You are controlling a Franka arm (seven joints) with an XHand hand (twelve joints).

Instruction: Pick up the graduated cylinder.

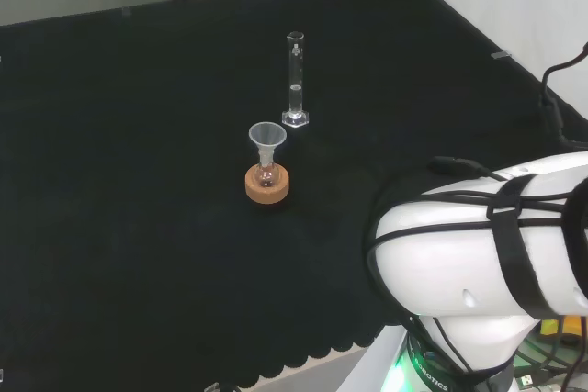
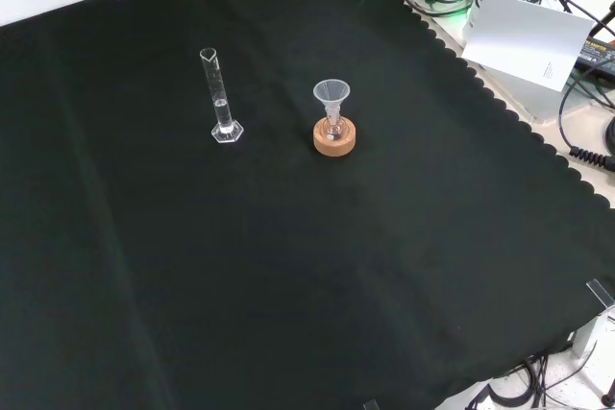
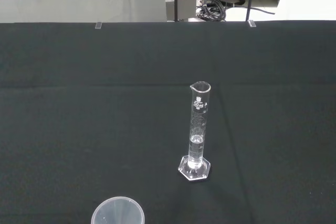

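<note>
- Graduated cylinder (image 2: 221, 103) being left standing upright on desk (image 2: 288, 285), on own hexagonal foot, untouched; small amount of clear liquid being held low in tube.
- In front view, cylinder being seen left of funnel (image 2: 332, 95); funnel being carried in small flask on cork ring (image 2: 334, 137); the two near, apart.
- Nothing being gripped yet; task judged at start: approach, grasp and lift all being left to do.
- State of hand: cannot be told.
- Graduation marks and print being shown on cylinder in wrist view; not being read off.

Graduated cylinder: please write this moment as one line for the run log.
graduated cylinder: upright on black cloth, not yet grasped | funnel: in small flask on cork ring, apart from cylinder
</note>
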